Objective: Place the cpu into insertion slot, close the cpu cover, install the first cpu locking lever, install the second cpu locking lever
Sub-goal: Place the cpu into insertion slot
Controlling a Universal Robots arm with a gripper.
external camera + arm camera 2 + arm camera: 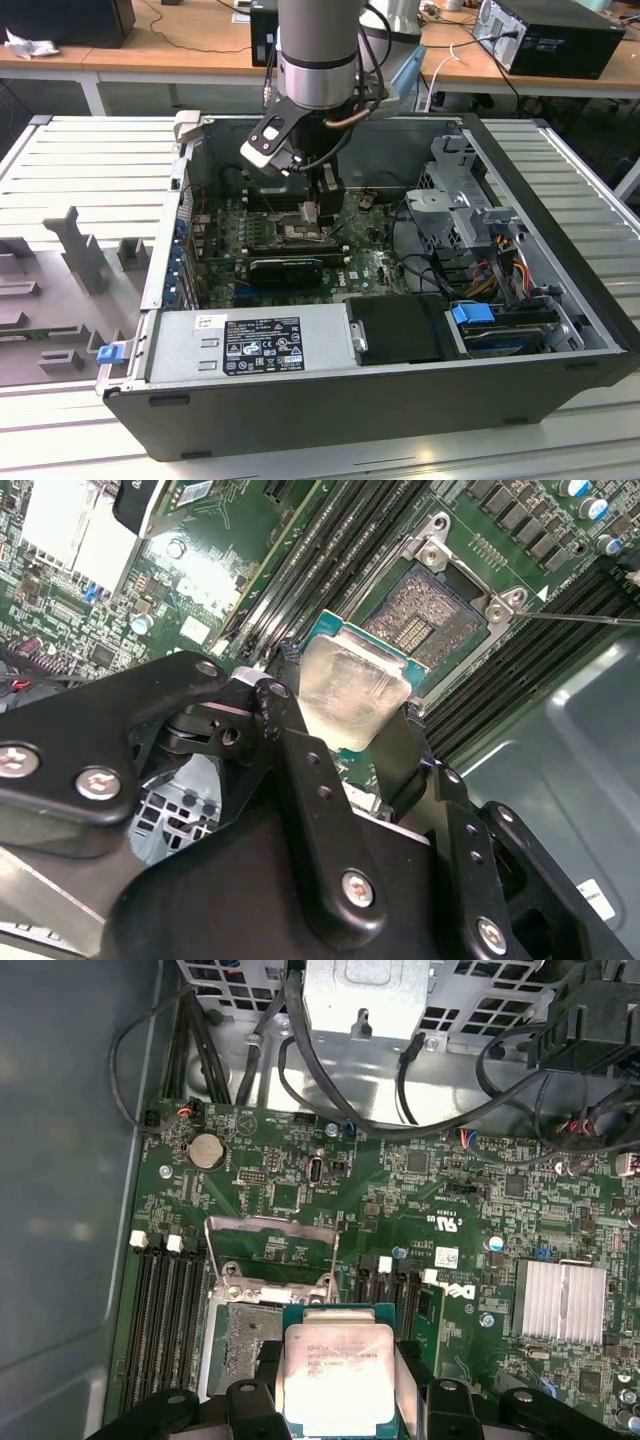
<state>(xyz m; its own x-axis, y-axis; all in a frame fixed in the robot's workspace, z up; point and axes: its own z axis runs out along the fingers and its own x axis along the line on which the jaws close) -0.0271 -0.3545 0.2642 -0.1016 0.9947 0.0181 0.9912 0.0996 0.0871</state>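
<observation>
Our gripper (pixel 346 708) is clamped on the chip (pixel 335 1375), with one black finger (pixel 290 730) against each of two opposite edges. We judge this grip is meant to leave the silver top and the underside untouched, and to keep the chip flat for a straight drop. In both wrist views the chip hangs just above the board. It overlaps one edge of the socket (pixel 432 605) rather than sitting centred over it, so it is not yet seated. The socket's dark contact field lies bare.

The cover plate (pixel 270 1245) stands swung up on the side of the socket away from the fingers, with green board showing through its square window. That leaves the way down open. A thin wire lever (pixel 590 618) juts out beside the socket, unlatched, and we take that to be what lets the plate stand.

Long black memory slots (pixel 165 1320) flank the socket closely, so the fingers have little room on either side. In the exterior view the arm reaches down into the far half of the open computer case (pixel 350 410), to the exterior view's left of the drive cage (pixel 450 190). The graphics card (pixel 285 268) lies just on the near side of the socket, and the grey power supply (pixel 250 345) is nearer to us than the card.
</observation>
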